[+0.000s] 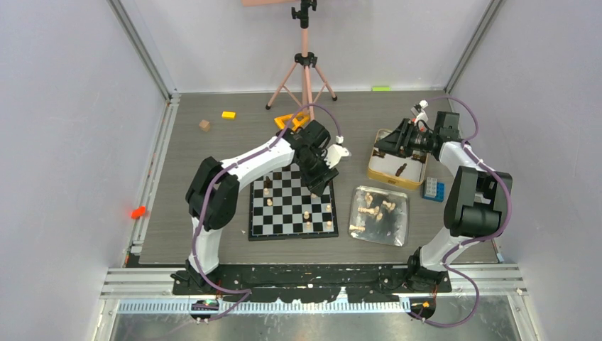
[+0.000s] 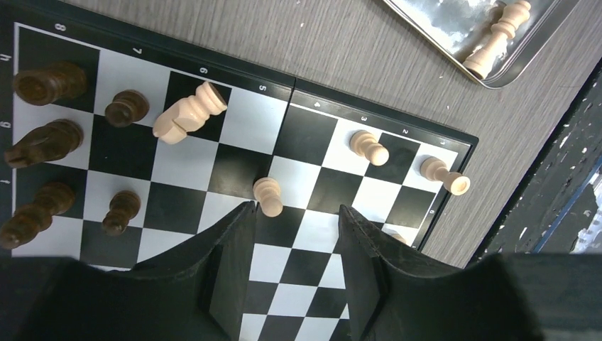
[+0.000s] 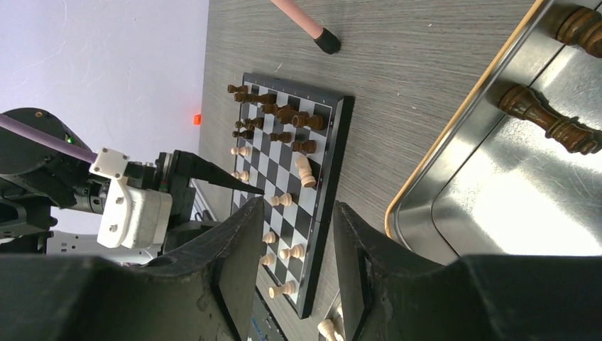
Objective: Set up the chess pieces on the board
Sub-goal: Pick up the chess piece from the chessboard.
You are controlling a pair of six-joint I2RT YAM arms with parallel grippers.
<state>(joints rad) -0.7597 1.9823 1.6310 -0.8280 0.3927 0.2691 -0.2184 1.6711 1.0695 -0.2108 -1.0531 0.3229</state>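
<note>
The board point(image 1: 280, 213) lies in the middle of the table, with dark chess pieces point(image 2: 44, 139) at one end and several light pawns point(image 2: 369, 147) spread over it. One light piece point(image 2: 188, 114) lies on its side. My left gripper point(image 2: 297, 213) hangs open over the board point(image 2: 302, 266), and a light pawn point(image 2: 268, 195) stands just past its left fingertip. In the top view the left gripper point(image 1: 321, 177) is above the board's far right corner. My right gripper point(image 3: 298, 209) is open and empty, hovering by the gold-rimmed tin point(image 3: 454, 128) that holds dark pieces point(image 3: 546, 124).
A silver tray point(image 1: 355, 195) with several light pieces point(image 1: 369, 210) sits right of the board. The gold-rimmed tin point(image 1: 373, 167) is behind it, and a blue block point(image 1: 433, 188) is to its right. A tripod point(image 1: 305, 71), yellow point(image 1: 228, 114), orange point(image 1: 287, 121) and wooden point(image 1: 204, 126) blocks stand at the back.
</note>
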